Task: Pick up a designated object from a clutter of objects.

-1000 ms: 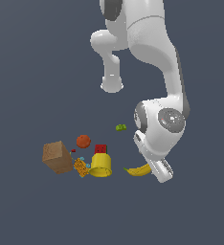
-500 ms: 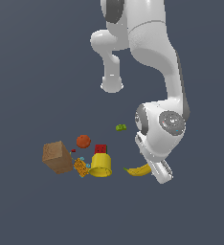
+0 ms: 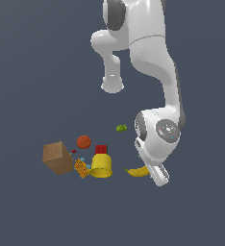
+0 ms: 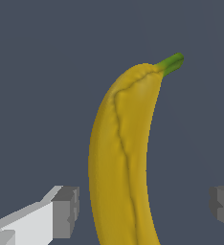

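The curved yellow banana (image 3: 137,171) lies on the dark floor at the exterior view's right end of the clutter. The arm's hand covers its right end, and the fingers are hidden there. In the wrist view the banana (image 4: 123,158) fills the middle, green stem pointing away. My gripper (image 4: 143,206) is open, one grey fingertip (image 4: 66,211) on each side of the banana, with a gap on both sides. The clutter holds a yellow cup (image 3: 101,166), a red block (image 3: 101,150), an orange-red ball (image 3: 83,141), an orange patterned piece (image 3: 81,167) and a tan cardboard cube (image 3: 58,157).
A tiny green piece (image 3: 121,128) lies apart, behind the banana. The arm's white base (image 3: 113,85) stands at the back. The yellow cup is the item nearest the banana, a short gap to its left in the exterior view.
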